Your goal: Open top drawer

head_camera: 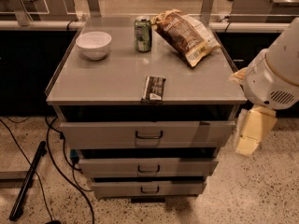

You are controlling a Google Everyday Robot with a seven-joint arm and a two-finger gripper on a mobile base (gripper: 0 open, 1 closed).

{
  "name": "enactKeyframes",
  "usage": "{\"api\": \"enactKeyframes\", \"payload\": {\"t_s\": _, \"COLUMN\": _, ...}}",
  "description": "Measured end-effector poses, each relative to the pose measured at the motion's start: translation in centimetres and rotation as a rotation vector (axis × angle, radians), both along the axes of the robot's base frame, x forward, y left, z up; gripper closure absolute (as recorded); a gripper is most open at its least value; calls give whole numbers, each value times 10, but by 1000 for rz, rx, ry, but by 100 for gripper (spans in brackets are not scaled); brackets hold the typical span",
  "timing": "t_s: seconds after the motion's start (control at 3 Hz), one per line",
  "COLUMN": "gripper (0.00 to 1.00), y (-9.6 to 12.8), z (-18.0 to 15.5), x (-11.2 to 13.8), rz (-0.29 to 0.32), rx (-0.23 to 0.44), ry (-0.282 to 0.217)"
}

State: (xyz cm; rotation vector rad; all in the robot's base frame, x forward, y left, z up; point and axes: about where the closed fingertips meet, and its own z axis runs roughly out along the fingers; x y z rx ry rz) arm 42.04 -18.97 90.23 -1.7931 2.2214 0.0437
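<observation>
The top drawer (103,134) is the widest grey metal front, just under the cabinet top (103,78), with a small dark U-shaped handle (149,135) at its centre. A dark gap shows above its front. My gripper (250,133) is pale yellow and hangs below the white arm housing (275,78), just right of the drawer's right end, at drawer height and apart from the handle. It holds nothing that I can see.
Two narrower grey drawers, middle (107,167) and bottom (112,188), sit below. On the top stand a white bowl (94,44), a green can (143,34), a chip bag (184,35) and a dark snack bar (153,88) at the front edge. Cables (56,162) and a black pole (28,181) lie on the floor to the left.
</observation>
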Motion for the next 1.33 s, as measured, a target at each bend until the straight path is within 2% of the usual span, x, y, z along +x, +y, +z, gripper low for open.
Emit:
{"api": "enactKeyframes", "payload": {"t_s": 0.67, "gripper": 0, "y": 3, "z": -10, "x": 1, "rz": 1, "rx": 6, "ry": -7}}
{"api": "enactKeyframes", "payload": {"t_s": 1.33, "gripper": 0, "y": 15, "z": -51, "x": 7, "rz": 6, "rx": 37, "ry": -32}}
